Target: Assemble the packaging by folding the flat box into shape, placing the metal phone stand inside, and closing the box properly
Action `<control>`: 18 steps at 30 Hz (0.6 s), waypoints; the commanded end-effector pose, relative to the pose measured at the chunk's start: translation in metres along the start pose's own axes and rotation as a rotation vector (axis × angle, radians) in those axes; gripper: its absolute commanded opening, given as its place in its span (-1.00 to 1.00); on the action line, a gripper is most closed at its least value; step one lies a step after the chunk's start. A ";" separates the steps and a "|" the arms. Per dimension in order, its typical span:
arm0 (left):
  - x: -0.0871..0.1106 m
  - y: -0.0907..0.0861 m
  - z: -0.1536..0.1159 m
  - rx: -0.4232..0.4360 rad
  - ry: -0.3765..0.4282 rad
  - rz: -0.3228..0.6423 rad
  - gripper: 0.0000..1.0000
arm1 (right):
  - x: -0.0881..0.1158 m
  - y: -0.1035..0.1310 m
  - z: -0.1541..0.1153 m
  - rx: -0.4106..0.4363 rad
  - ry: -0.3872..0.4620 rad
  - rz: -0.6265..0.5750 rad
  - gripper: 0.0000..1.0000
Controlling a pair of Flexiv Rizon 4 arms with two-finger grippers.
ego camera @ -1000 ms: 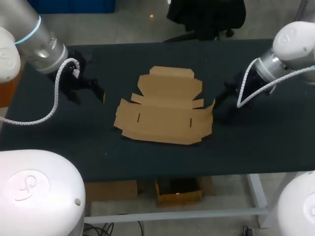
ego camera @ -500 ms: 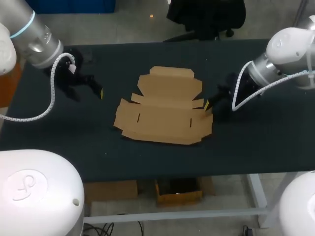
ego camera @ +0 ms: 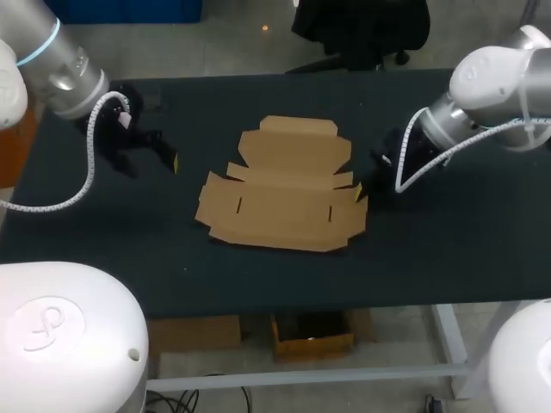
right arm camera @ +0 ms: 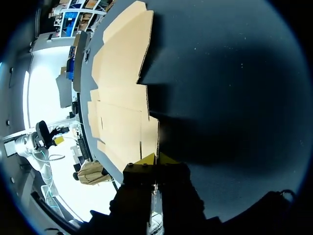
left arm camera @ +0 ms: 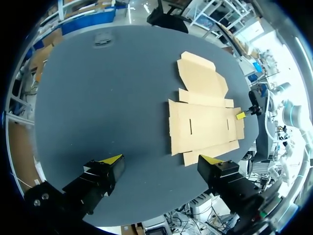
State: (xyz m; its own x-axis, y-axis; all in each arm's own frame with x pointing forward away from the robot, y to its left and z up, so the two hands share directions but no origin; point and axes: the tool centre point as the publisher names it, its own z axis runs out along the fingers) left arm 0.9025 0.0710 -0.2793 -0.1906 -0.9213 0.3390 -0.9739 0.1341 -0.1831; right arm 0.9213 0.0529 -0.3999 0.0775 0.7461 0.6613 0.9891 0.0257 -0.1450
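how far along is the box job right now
Barely started. Done: nothing yet. The flat box lies unfolded on the table. In hand: the right hand sits with its tips together at the box's right end flap; whether it pinches the flap is unclear. The left hand is open, apart from the box. Left: folding, putting the stand in, closing.

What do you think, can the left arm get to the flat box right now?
Probably yes. The left gripper is open and apart from the flat box, with only bare table between them and nothing in the way.
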 end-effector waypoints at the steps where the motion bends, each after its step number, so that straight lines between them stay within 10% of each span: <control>1: -0.001 -0.001 0.000 -0.002 -0.003 -0.005 1.00 | -0.004 0.004 -0.003 0.034 0.034 -0.033 -1.00; 18: 0.003 0.003 -0.002 0.006 -0.001 -0.010 1.00 | -0.016 -0.018 -0.017 0.065 0.035 -0.094 -1.00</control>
State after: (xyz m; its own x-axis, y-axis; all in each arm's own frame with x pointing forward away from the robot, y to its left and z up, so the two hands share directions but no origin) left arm 0.9018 0.0703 -0.2782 -0.1821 -0.9214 0.3434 -0.9754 0.1250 -0.1816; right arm 0.9091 0.0315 -0.3956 -0.0084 0.7154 0.6987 0.9813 0.1404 -0.1319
